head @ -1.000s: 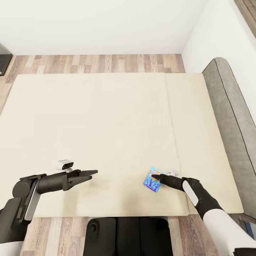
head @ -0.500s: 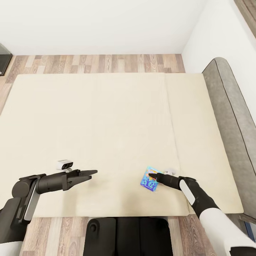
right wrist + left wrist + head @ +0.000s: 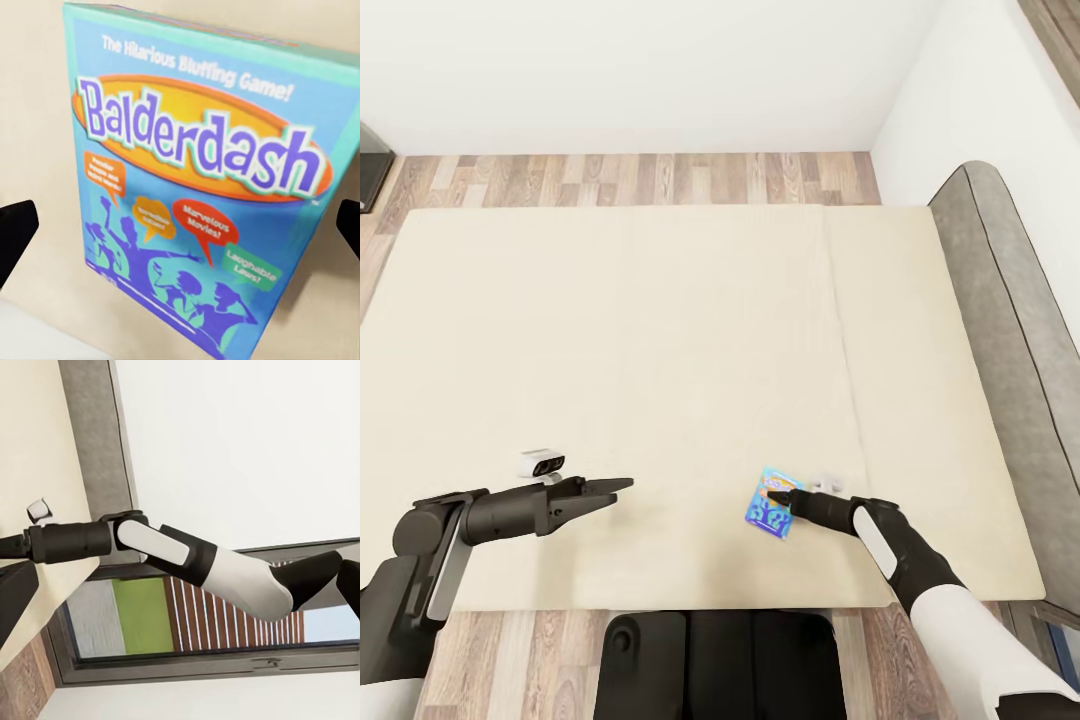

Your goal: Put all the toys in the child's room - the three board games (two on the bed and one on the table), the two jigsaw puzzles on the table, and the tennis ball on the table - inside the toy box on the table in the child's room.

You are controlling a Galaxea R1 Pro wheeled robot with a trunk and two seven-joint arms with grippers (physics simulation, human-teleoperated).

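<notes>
From the head view, the blue game (image 3: 768, 503) is lying on the cream bed (image 3: 660, 330) near its front edge, toward the grey headboard (image 3: 1010, 330). The right hand (image 3: 784, 493) is reaching over the box's near corner; from this angle it is hard to tell whether its fingers are touching the box or hovering just above it. The right wrist view is looking straight down on the game (image 3: 202, 187), which is lying tilted on the mattress, and here the writing is reading clearly: "Balderdash" in purple letters on an orange oval, "The Hilarious Bluffing Game!" above it, and small speech bubbles saying "Marvelous Movies!" and "Laughable Laws!" over purple silhouettes. The two black fingertips (image 3: 16, 232) are showing at either side of the box, spread wide, so the right hand is standing open and gripping nothing.

The left hand (image 3: 622, 486) is hanging above bare mattress, well apart from the game, with its fingers spread wide open and nothing between them. The left wrist view is looking across at the right arm (image 3: 195, 562), with the headboard, a white wall and a window (image 3: 180, 622) behind it.

Wood floor (image 3: 630, 178) is running beyond the bed.
</notes>
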